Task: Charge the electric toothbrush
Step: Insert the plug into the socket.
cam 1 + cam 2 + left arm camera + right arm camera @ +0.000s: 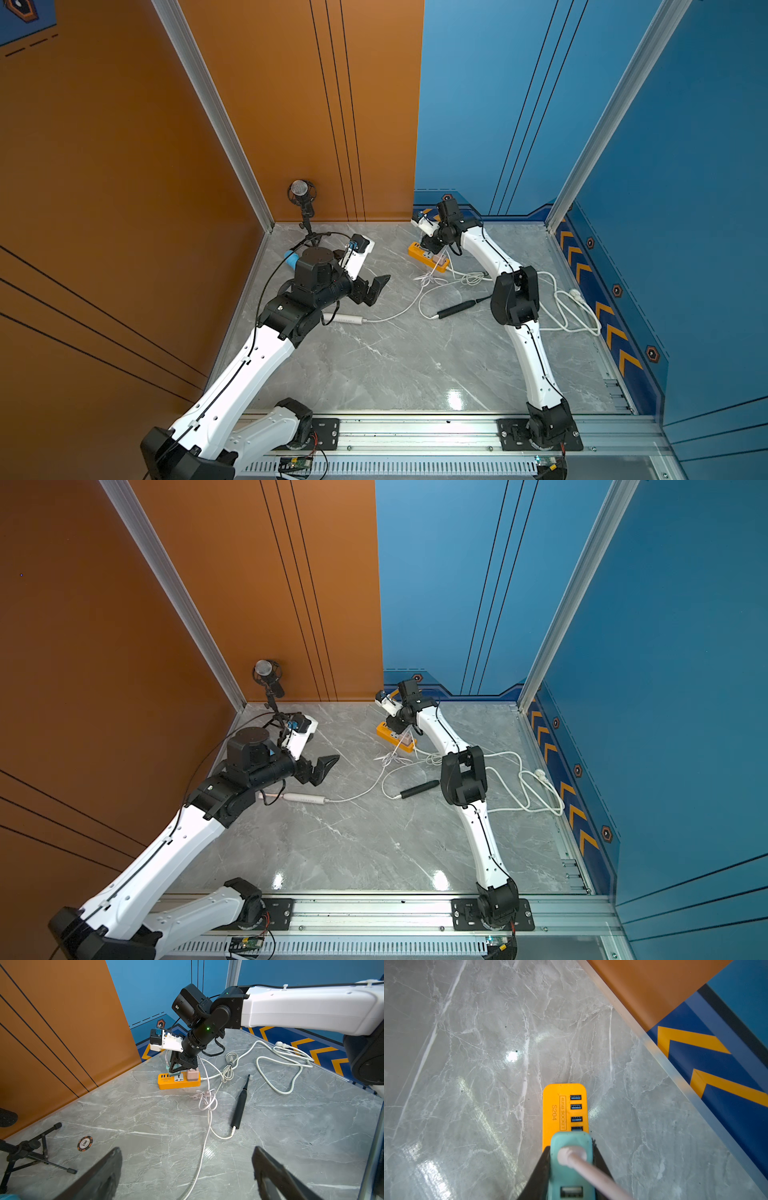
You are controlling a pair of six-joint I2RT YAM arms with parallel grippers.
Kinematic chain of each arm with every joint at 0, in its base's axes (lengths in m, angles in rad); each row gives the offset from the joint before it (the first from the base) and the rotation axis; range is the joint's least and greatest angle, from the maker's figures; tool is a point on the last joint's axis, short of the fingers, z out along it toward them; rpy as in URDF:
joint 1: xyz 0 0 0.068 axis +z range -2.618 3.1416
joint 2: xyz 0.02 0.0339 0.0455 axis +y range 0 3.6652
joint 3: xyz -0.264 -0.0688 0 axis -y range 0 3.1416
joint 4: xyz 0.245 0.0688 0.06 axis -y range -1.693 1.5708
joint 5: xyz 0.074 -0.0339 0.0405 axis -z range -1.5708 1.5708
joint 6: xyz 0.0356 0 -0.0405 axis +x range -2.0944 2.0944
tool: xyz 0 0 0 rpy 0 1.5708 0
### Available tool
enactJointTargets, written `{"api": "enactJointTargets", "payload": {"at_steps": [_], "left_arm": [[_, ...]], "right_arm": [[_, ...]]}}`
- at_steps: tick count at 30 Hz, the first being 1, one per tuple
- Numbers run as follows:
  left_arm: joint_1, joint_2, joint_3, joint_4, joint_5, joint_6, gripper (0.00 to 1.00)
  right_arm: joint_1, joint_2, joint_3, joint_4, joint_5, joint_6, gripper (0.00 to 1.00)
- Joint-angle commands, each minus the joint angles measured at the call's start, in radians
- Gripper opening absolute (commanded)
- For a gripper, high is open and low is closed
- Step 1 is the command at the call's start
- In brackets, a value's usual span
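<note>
The black electric toothbrush [457,309] lies flat near the middle of the desk [395,365], beside the right arm's elbow, with a white cable [223,1137] in its base. At the far edge sits an orange power strip [556,1109] with a pink adapter [192,1073] plugged in. The right gripper [571,1147] is clamped on a teal adapter [571,1169] right over the strip; whether it is seated cannot be told. The left gripper [371,291] hangs with its jaws spread wide and empty near the left edge, above a white toothbrush [345,319].
</note>
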Motion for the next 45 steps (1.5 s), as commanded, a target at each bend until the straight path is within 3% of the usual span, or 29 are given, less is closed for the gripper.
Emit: {"api": "enactJointTargets", "payload": {"at_steps": [1, 8, 17, 24, 31, 35, 42, 45], "left_arm": [[0.011, -0.004, 0.014, -0.009, 0.033, -0.013, 0.98], [0.025, -0.002, 0.016, -0.009, 0.048, -0.022, 0.98], [0.042, 0.004, 0.022, -0.010, 0.065, -0.043, 0.98], [0.048, 0.008, 0.021, -0.012, 0.070, -0.045, 0.98], [0.065, 0.023, 0.029, -0.010, 0.100, -0.060, 0.98], [0.069, 0.025, 0.029, -0.009, 0.102, -0.063, 0.98], [0.074, 0.029, 0.029, -0.009, 0.107, -0.067, 0.98], [0.077, 0.031, 0.032, -0.011, 0.107, -0.073, 0.98]], "right_arm": [[0.002, 0.054, -0.009, -0.091, -0.005, 0.012, 0.09], [0.019, 0.032, -0.014, -0.153, 0.013, -0.013, 0.09], [0.033, 0.061, -0.008, -0.218, 0.144, -0.016, 0.10], [0.025, 0.070, -0.002, -0.278, 0.115, -0.046, 0.09], [0.042, 0.101, -0.011, -0.282, 0.174, -0.072, 0.11], [0.056, 0.111, -0.042, -0.250, 0.237, -0.092, 0.18], [0.020, 0.046, -0.029, -0.208, 0.181, 0.012, 0.30], [0.012, 0.014, -0.029, -0.203, 0.158, 0.038, 0.41]]}}
